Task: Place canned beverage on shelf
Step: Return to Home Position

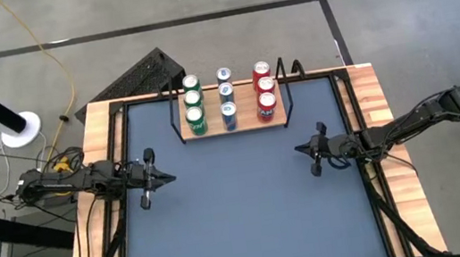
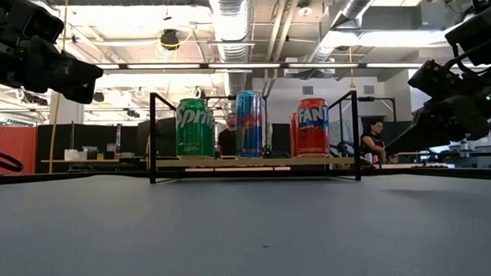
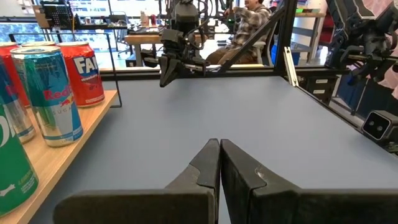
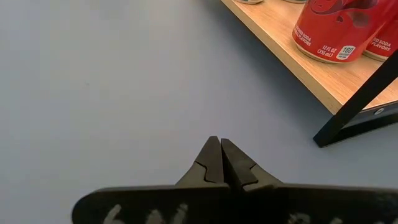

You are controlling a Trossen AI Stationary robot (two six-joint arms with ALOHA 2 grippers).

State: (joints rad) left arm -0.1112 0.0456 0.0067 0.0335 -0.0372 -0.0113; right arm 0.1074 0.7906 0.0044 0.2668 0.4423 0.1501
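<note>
Dark grey table (image 1: 252,220) with light-wood edges. The shelf (image 1: 213,120) sits at the far edge, about centred. It carries three columns of three upright cans: green Sprite cans (image 1: 193,103) on the left, blue Red Bull cans (image 1: 226,93) in the middle, red Fanta cans (image 1: 265,86) on the right.

The left hand (image 1: 170,178) hovers over the table's left side with its fingers pressed together and nothing held. The right hand (image 1: 298,148) hovers over the right side, also closed and empty. The two tips point toward each other, and both are in front of the shelf and well apart from it. Both wrist views show the fingertips touching.

The floor around the table is grey concrete with a yellow cable (image 1: 63,75) lying on it. A black perforated panel (image 1: 146,75) lies by the far left corner. The low view shows a workshop behind the table: silver ceiling ducts (image 2: 233,11), strip lights and benches. A seated person (image 2: 373,140) is beyond the shelf.
</note>
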